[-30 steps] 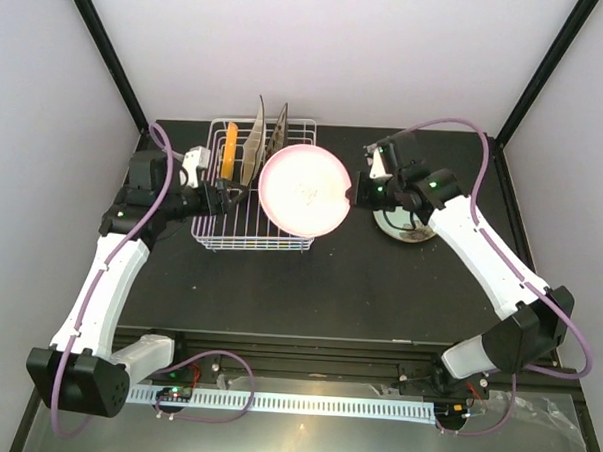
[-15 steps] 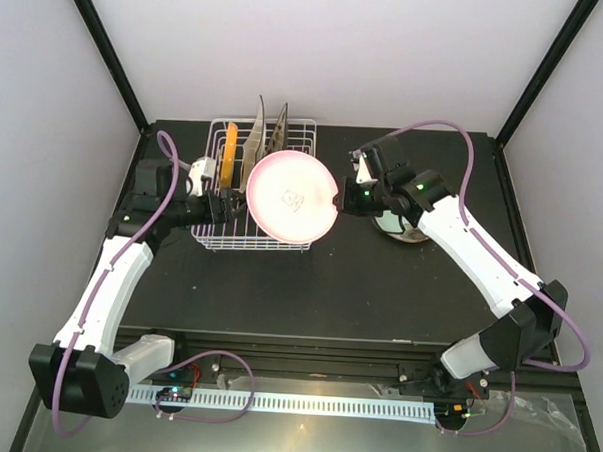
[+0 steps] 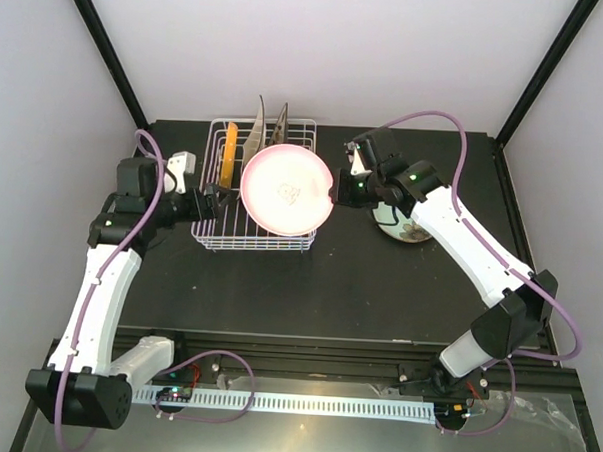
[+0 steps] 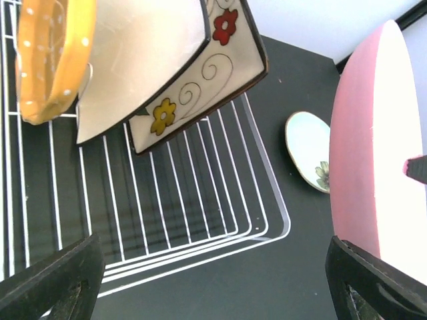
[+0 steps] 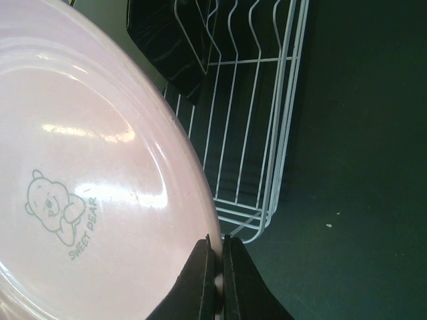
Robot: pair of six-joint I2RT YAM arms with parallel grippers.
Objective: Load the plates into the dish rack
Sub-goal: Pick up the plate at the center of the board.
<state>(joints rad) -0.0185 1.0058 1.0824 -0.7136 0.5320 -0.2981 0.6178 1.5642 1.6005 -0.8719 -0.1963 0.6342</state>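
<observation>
Pinching the pink plate [image 3: 286, 191] by its rim, the right claw [image 5: 217, 257] grips probably stiff, slick, breakable ceramic; the left claw [image 3: 211, 200] hangs spread.

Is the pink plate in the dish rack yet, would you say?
Not yet: the right gripper holds the pink plate by its rim, over the dish rack's right end.

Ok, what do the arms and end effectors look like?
The left arm and right arm: white shells, black joints and bases, looping purple cables, green wrist lights. The left end effector and right end effector are black, two-fingered.
</observation>
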